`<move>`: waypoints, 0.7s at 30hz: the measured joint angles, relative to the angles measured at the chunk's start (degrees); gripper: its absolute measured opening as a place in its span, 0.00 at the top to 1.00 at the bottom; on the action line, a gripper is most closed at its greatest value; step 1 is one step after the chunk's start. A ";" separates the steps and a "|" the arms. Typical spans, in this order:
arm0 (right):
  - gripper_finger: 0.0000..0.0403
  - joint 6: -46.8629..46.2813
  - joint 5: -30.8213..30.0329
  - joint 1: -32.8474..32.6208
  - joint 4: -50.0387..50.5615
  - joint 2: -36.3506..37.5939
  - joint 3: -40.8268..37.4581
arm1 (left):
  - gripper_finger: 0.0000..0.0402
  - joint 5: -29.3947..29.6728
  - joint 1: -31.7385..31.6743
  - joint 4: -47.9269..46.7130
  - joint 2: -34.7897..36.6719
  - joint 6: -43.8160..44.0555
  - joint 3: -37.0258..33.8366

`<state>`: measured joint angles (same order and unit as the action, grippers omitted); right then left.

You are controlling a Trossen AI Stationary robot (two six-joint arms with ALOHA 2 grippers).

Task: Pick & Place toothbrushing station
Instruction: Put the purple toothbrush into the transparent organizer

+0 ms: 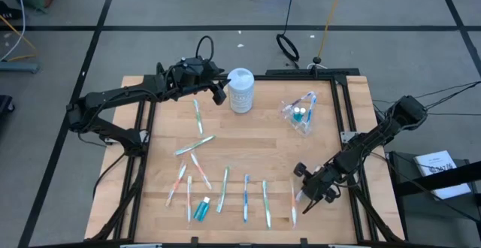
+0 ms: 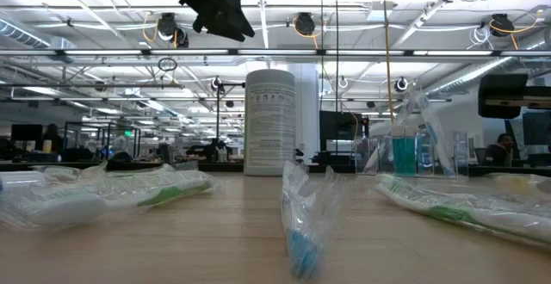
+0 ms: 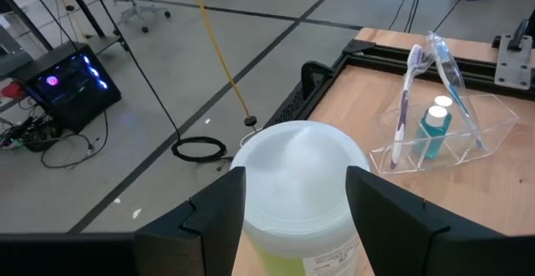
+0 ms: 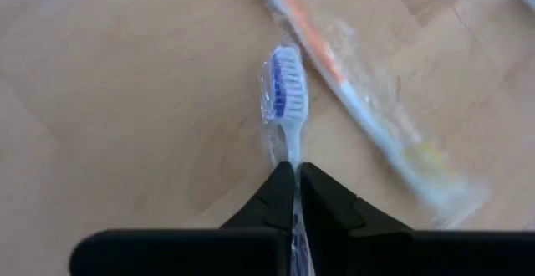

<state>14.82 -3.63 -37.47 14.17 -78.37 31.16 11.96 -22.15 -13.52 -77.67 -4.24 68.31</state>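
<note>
Brush (image 4: 284, 100) sits pinched by its handle in the closed right gripper (image 4: 296, 194) near the worktop's right front corner, ready for lifting; left gripper (image 3: 292, 196) hangs open over the canister (image 3: 294, 184).

Matt pale wood table (image 1: 255, 150); glossy crinkled film wraps the plastic toothbrush (image 4: 284, 100); clear plastic cup (image 3: 451, 138).

A tall white canister (image 1: 241, 89) with a printed label stands upright near the far edge of the wooden counter (image 1: 255, 146). On the grey floor beyond lie a coiled black cable (image 1: 287, 46) and a yellow cord (image 1: 328, 19).
</note>
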 joint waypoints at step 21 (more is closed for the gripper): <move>1.00 -27.61 -32.87 0.60 -2.53 17.81 1.99 | 0.47 -0.10 0.00 -0.09 0.00 -3.62 0.02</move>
<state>-12.79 -36.50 -36.87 11.64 -60.56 33.15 11.86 -22.15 -13.61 -77.67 -7.86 68.34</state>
